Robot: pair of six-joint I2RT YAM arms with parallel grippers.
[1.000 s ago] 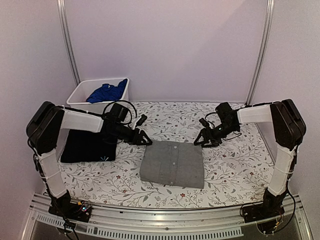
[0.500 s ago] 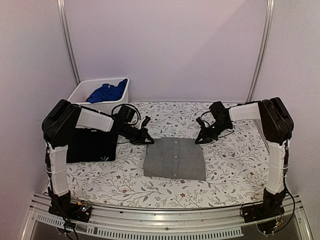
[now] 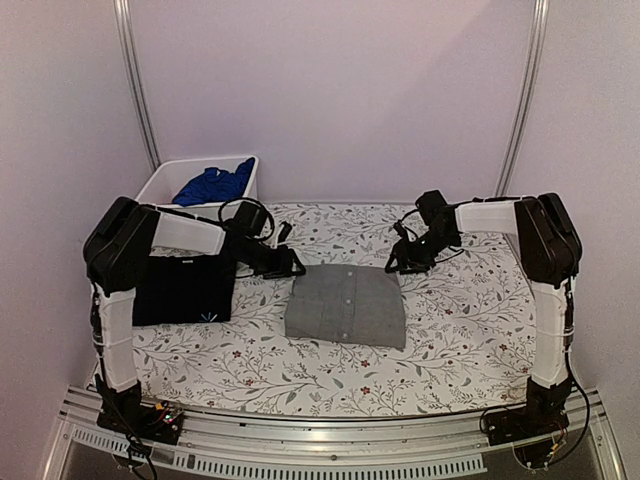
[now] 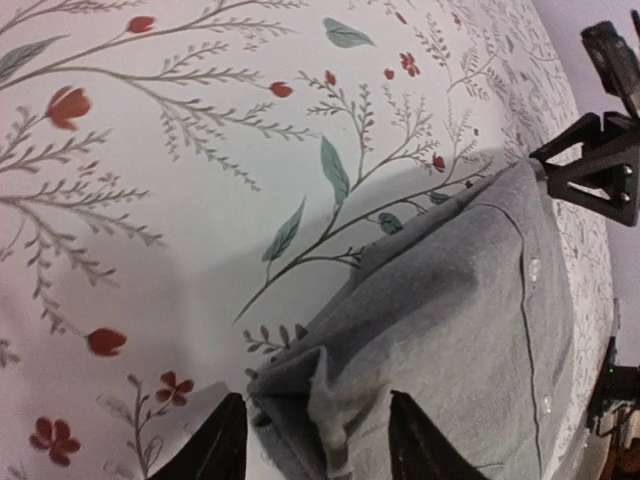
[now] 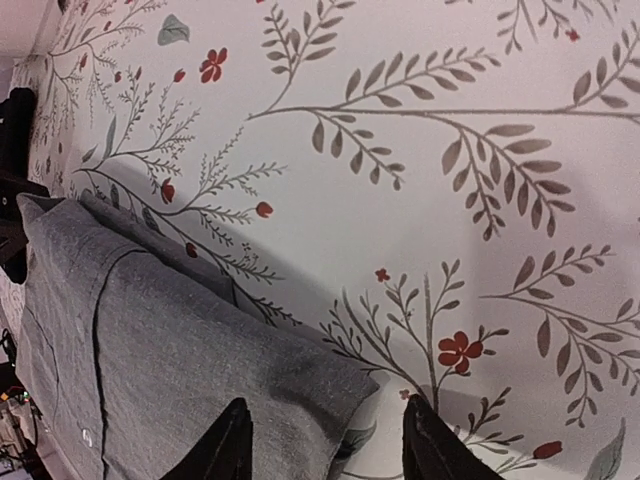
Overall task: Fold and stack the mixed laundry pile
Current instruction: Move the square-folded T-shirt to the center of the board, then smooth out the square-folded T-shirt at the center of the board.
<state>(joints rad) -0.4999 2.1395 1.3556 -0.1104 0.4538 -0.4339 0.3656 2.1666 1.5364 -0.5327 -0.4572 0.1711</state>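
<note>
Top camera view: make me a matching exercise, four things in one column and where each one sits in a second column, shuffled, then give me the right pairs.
Things
1. grey shirt
2. black T-shirt
3. blue garment
4. white bin

Places
a. heaped inside the bin
b. folded, in the middle of the table
c. back left corner, by the wall
d. lying flat on the table's left side

Pairs: 1-b, 2-d, 3-a, 4-c
</note>
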